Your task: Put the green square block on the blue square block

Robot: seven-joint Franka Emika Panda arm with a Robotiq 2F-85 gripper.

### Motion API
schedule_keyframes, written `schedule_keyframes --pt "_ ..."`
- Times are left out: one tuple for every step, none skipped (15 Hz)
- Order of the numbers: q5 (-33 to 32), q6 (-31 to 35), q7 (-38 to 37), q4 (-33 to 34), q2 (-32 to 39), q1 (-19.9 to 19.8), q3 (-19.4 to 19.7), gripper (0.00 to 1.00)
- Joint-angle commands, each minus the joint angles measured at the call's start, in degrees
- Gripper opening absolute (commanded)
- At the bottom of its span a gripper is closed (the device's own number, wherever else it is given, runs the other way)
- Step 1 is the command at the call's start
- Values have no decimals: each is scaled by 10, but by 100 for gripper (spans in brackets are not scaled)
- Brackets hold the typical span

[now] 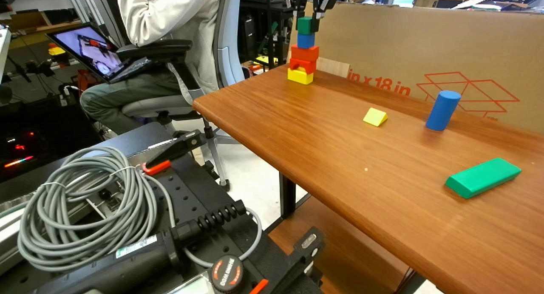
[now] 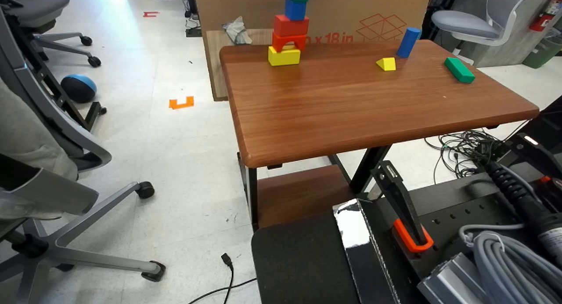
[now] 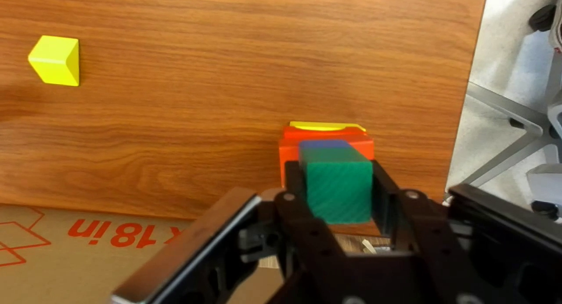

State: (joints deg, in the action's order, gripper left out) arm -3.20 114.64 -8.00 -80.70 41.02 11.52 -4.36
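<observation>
Gripper (image 3: 338,176) clasping green square block (image 1: 304,25), jaws snug on its opposite sides; that block resting on blue square block (image 1: 306,40), directly under jaws; farther below jaws: red block (image 1: 304,52), red arch (image 1: 308,65), then yellow block (image 1: 300,76) on table (image 2: 351,110); well apart from jaws: yellow wedge (image 1: 374,117), beyond it blue cylinder (image 1: 443,110), farthest green oblong block (image 1: 483,177)

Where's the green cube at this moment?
In both exterior views, the green cube is near the top edge, just right of centre, directly on top of the blue cube. The wrist view shows it between the gripper fingers.
</observation>
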Motion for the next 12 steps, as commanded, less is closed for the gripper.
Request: schedule_keyframes --pt "3 -19 -1 20 3 6 0 72" --pt "2 -18 -1 19 -2 6 0 81" --pt "3 -18 -1 18 -7 6 -1 88" --pt "4 -17 1 13 -15 6 -2 96" --pt "7 -14 3 -4 -33 5 -3 99" --pt "6 -9 3 -20 -51 5 -4 100" --pt "0 0 2 -46 -78 6 -1 100" --pt "0 9 4 -63 -100 4 -2 100" --pt "2 10 9 -86 -131 0 -4 100" --pt "3 13 7 -107 -158 -2 -3 100" --pt "5 18 7 -128 -184 -6 -3 100" --pt "3 29 2 -152 -210 -8 0 100"
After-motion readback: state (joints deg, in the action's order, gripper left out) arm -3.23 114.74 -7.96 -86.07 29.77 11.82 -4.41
